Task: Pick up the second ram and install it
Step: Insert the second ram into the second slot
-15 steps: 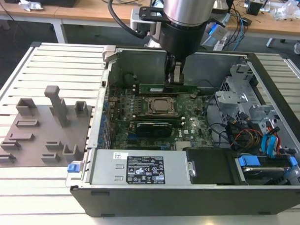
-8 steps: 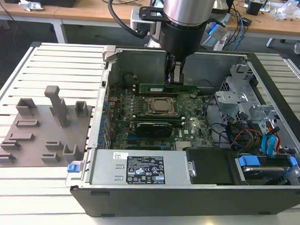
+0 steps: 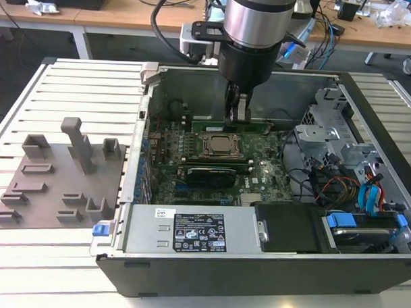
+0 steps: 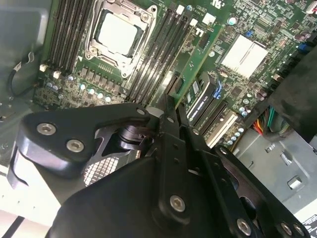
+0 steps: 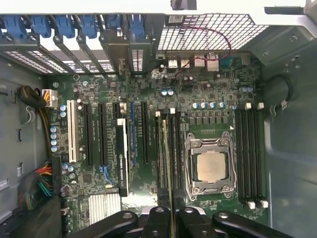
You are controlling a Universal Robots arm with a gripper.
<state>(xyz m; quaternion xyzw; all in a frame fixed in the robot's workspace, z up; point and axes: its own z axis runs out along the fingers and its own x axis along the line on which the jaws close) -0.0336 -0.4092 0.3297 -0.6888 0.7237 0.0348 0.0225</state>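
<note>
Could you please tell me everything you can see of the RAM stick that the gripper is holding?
The second ram is a thin, long, flat green circuit board, seen edge-on in the first wrist view. The gripper clamps it near its middle, so it stands on edge with its long side level. It is over the black memory slots right beside the metal-framed CPU socket, lined up along them. It is not yet pressed home in a slot.
</note>
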